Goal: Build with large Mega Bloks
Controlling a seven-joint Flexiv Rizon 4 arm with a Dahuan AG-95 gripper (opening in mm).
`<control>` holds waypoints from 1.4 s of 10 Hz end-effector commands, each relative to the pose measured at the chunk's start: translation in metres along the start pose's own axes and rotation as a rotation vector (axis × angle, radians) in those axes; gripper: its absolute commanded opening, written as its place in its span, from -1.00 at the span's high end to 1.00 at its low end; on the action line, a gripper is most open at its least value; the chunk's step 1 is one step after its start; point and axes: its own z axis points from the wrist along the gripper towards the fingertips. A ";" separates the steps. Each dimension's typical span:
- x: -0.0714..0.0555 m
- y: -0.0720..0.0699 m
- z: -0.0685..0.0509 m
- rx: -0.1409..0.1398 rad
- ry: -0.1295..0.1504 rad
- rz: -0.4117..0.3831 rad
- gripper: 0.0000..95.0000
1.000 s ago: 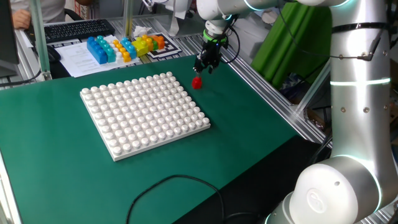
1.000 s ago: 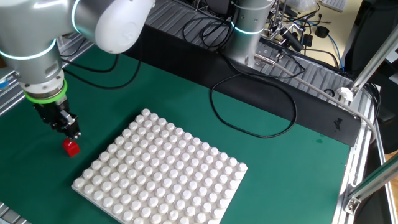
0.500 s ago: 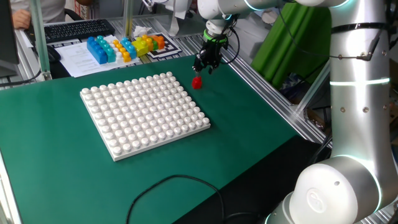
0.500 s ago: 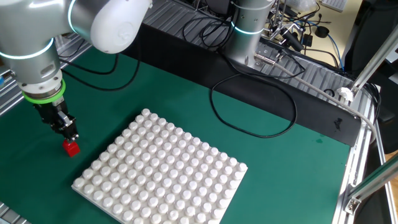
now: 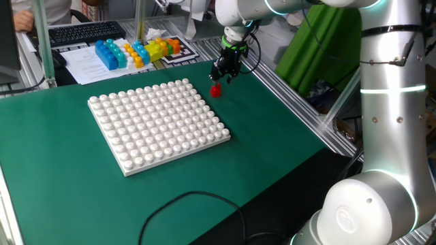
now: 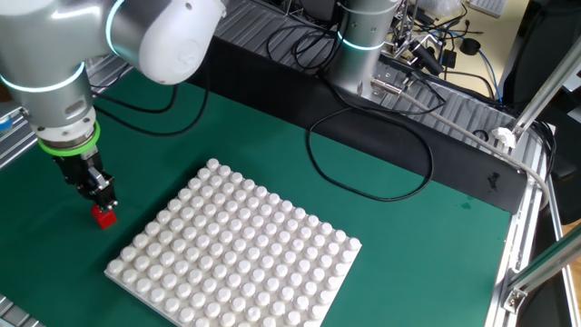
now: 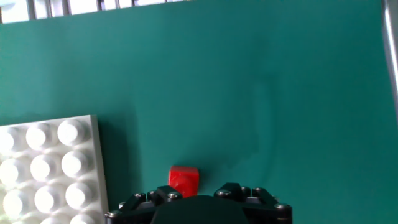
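A small bright red Mega Blok [image 5: 216,90] sits on the green mat just off the far right corner of the white studded baseplate [image 5: 158,122]. My gripper [image 5: 224,75] hangs just above and slightly behind it, fingers a little apart and holding nothing. In the other fixed view the gripper [image 6: 102,194] is directly over the red brick [image 6: 105,216], left of the baseplate [image 6: 236,254]. In the hand view the red brick [image 7: 184,180] lies just ahead of the gripper's black body, beside the baseplate corner [image 7: 43,168]; the fingertips are at the bottom edge of the frame.
Blue, orange and yellow bricks [image 5: 136,51] are piled at the back left beyond the mat, near papers and a keyboard. A black cable [image 5: 197,204] loops over the mat's front. Aluminium rails [image 5: 293,88] run along the right edge.
The gripper has shifted slightly and come a little lower over the red brick. The red brick has not moved.
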 end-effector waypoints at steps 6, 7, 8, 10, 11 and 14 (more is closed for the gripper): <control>-0.009 0.003 0.011 -0.006 -0.006 0.002 -0.20; -0.009 0.003 0.012 -0.007 -0.006 0.002 -0.20; -0.009 0.003 0.016 -0.012 -0.006 0.006 -0.20; -0.009 0.003 0.020 -0.014 -0.005 0.008 -0.20; -0.009 0.003 0.022 -0.015 -0.006 0.009 -0.20; -0.008 0.004 0.027 -0.022 -0.005 -0.004 0.60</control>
